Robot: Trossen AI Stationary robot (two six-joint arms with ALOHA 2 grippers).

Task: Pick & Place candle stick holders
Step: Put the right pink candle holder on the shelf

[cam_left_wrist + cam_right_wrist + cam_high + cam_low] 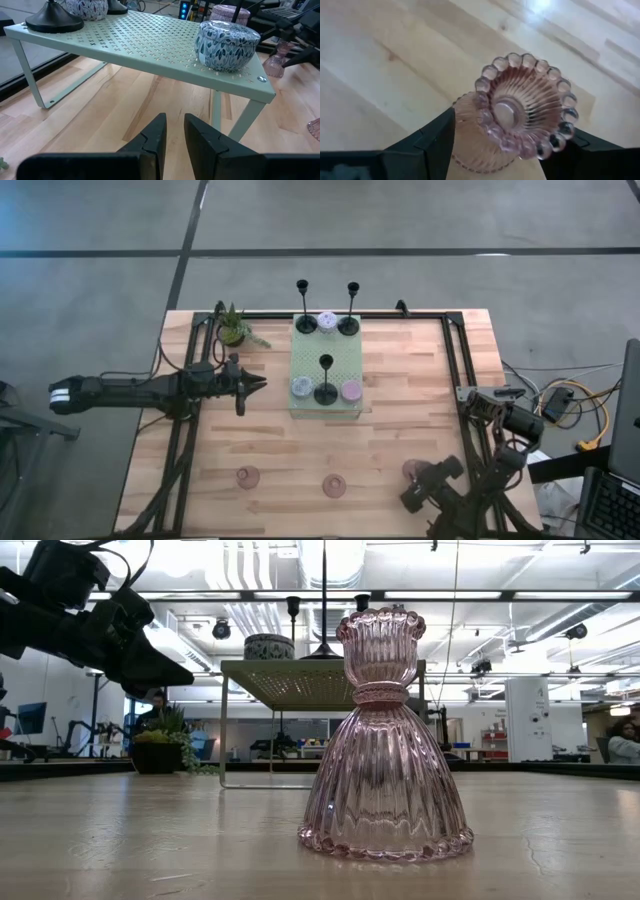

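Three pink ribbed glass holders stand on their wide bases along the table's near part: left (pixel 247 476), middle (pixel 334 486) (pixel 385 730) and right (pixel 412 469) (pixel 520 115). My right gripper (pixel 420 480) (pixel 512 125) is at the right one, a finger on each side. Three black stemmed candlesticks (pixel 325 380) and three small round cups (pixel 302 386) stand on the pale green perforated shelf (pixel 325 360). My left gripper (pixel 255 385) (pixel 175 135) is slightly open and empty, above the table left of the shelf. My right gripper has the right pink holder between its two fingers, slanting down from above. The left finger (pixel 437 137) lies against the ribbed skirt (pixel 465 130) below the beaded rim. The rim hides the other finger's contact. The holder stands upright with its base on the table.
A small green potted plant (pixel 233 328) stands at the far left, behind my left gripper. The shelf stands on thin legs (pixel 30 75) with room underneath. Black frame rails (pixel 450 370) run along the table's left, far and right sides. Bare wood lies between shelf and pink holders.
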